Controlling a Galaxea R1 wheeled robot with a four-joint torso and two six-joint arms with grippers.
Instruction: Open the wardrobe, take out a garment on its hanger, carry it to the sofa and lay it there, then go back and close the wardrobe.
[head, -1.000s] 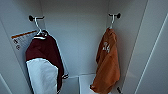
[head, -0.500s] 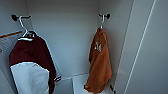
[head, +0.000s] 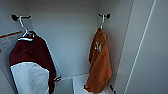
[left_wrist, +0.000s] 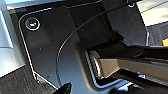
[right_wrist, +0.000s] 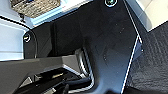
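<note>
I am looking into the open wardrobe (head: 75, 37) through the head view, reading it left to right. On the left a maroon garment (head: 32, 65) with white sleeves is hanging from its own hanger (head: 24, 33) on a dark peg; that one is not mine. Across the bare white back panel, well apart from it, the shirt (head: 100, 65) is hanging on the right side, close against the wardrobe's side wall, its hanger (head: 102, 22) hooked over a second dark peg (head: 107, 16).

I am judging the shirt as light and limp: the cloth is drooping in soft folds and would slide or bunch if I pinched it alone. The hanger is the stiff part, so I am planning to take hold there, at the hook's neck just above the collar, and lift it up off the peg.

In both wrist views I am seeing dark robot parts over carpet, and I cannot tell whether either gripper is spread or pressed together.
</note>
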